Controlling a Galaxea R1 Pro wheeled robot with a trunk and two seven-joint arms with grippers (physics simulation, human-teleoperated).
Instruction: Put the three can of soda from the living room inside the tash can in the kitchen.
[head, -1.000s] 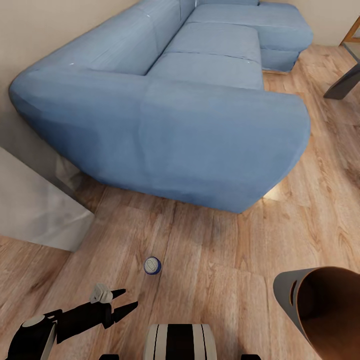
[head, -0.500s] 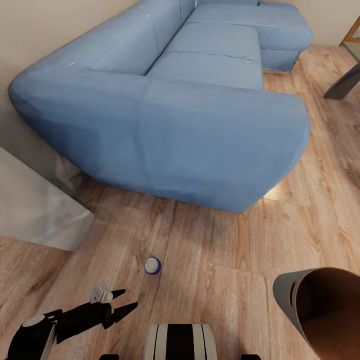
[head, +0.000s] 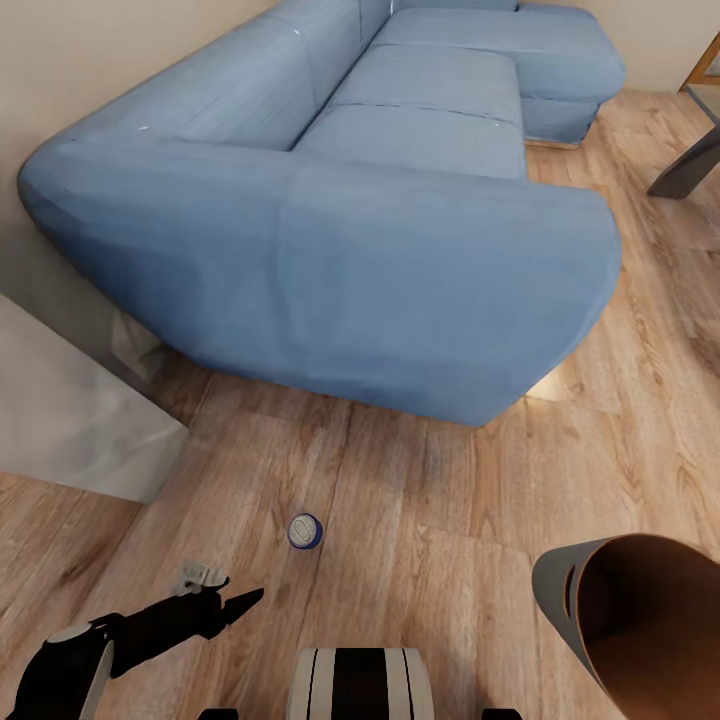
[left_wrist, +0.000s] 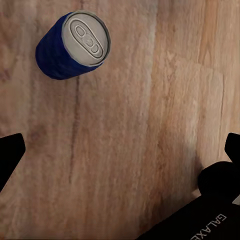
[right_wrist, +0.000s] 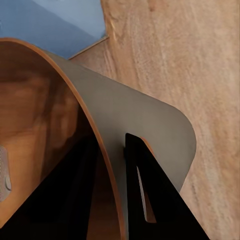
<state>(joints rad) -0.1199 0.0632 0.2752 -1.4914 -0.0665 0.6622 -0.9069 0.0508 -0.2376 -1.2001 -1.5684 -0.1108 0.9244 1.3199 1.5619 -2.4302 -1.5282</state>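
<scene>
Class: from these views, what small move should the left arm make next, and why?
Probably ease the left end effector forward and down over the blue soda can, which stands upright on the wood floor, untouched, ahead of its open fingers. The right end effector already grips the trash can rim.

A blue soda can (left_wrist: 72, 46) stands upright on the wood floor (left_wrist: 150, 125), beyond the left gripper (left_wrist: 120, 150), whose dark fingertips (left_wrist: 10, 155) are spread wide apart.

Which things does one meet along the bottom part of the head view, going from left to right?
Black left gripper → small blue soda can with silver top → grey tapered bin with brown wood-toned inside.
</scene>
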